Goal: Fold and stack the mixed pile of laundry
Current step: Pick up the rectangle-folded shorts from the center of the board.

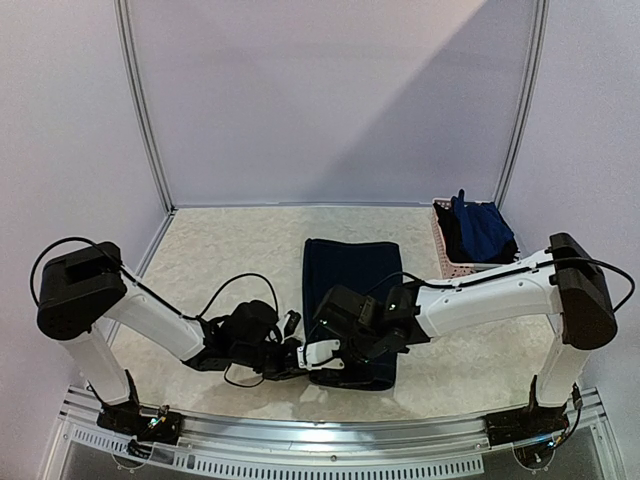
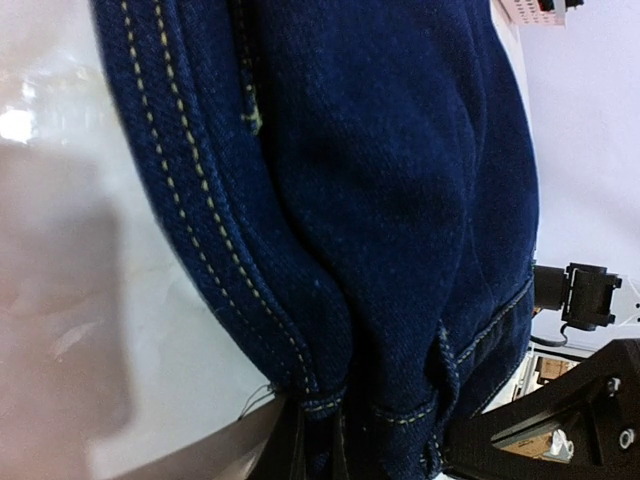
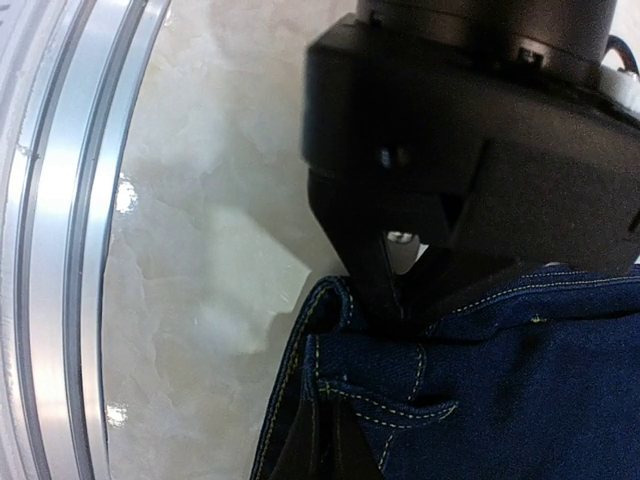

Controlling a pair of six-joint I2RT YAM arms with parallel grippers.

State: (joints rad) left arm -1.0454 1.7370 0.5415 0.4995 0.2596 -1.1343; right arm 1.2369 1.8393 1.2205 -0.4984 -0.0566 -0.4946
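Note:
The dark navy denim piece (image 1: 350, 275) lies folded in a long strip in the middle of the table. Both grippers meet at its near-left corner. My left gripper (image 1: 305, 355) is shut on the stitched hem, and in the left wrist view (image 2: 315, 455) the denim (image 2: 380, 200) runs down the middle of the frame. My right gripper (image 1: 335, 345) is shut on the same corner (image 3: 320, 450), next to the left gripper's black body (image 3: 440, 130). The denim (image 3: 500, 400) bunches between them. The rest of the laundry, a blue garment (image 1: 482, 228) and a dark piece, sits in the basket.
A small pink perforated basket (image 1: 445, 262) stands at the back right. The metal rail (image 1: 330, 440) runs along the near table edge, close to the grippers, and shows in the right wrist view (image 3: 60, 250). Pale walls enclose the table.

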